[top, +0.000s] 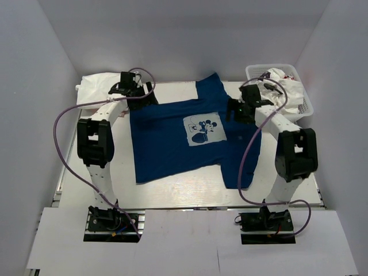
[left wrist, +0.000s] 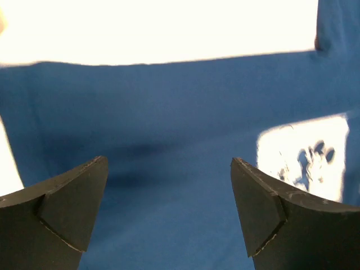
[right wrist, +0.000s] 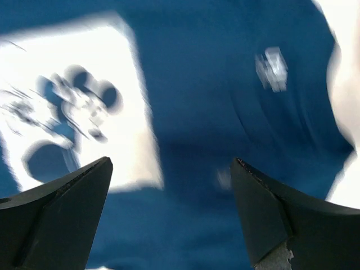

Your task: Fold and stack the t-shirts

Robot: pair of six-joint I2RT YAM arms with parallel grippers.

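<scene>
Across the white table (top: 86, 184) the navy blue cloth t-shirt (top: 167, 144) is lying spread flat between our arms, its pale square cartoon print (top: 203, 129) facing up. Crumpled white t-shirts (top: 286, 86) are sitting in the white plastic mesh basket (top: 307, 106) at the far right corner. Our left gripper (left wrist: 169, 163) and right gripper (right wrist: 171, 163) are hovering over the navy cloth, fingers apart, holding nothing.

Three cameras covering one navy t-shirt (top: 172, 144)
The top camera is looking down from above the near edge, taking in the whole surface (top: 172, 195). Each wrist camera is looking out close over the cloth between its own fingers: the left pincer (left wrist: 169, 208) is framing plain blue with the print (left wrist: 304, 154) at its right, and the right pincer (right wrist: 169, 214) is sitting over that print, which all three views are sharing.
</scene>
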